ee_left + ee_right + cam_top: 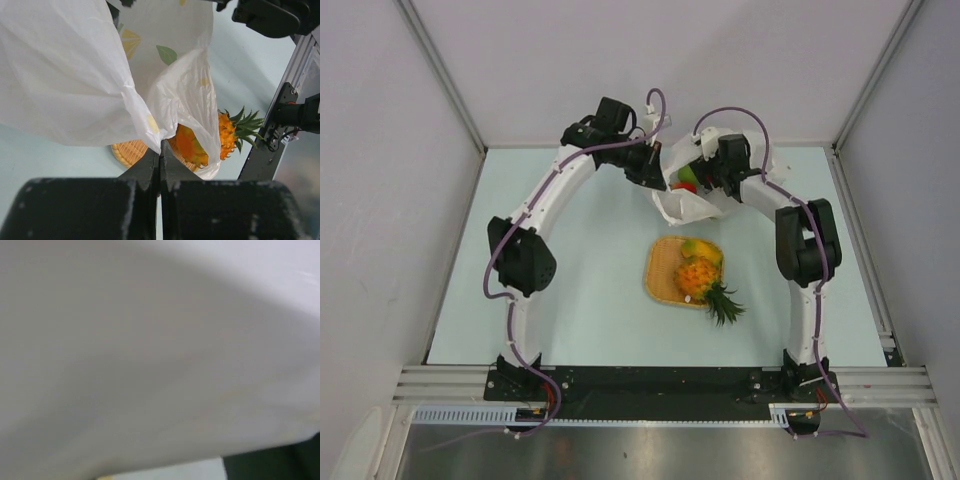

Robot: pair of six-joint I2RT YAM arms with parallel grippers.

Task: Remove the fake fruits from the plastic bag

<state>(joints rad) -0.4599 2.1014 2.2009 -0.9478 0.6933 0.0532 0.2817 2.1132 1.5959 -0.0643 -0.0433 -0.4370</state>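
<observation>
The left gripper (160, 154) pinches the plastic bag (65, 65) tight. The right gripper (706, 178) is by the bag's mouth; open or closed, I cannot tell. The pineapple (698, 277) lies on the woven tray (658, 275). In the bag sit red and green fruits (687, 180).

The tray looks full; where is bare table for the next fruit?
Bare table between the left arm and the tray, and the near strip before the bases. Crowded: the tray, holding pineapple and mango, and far middle around the plastic bag.
</observation>
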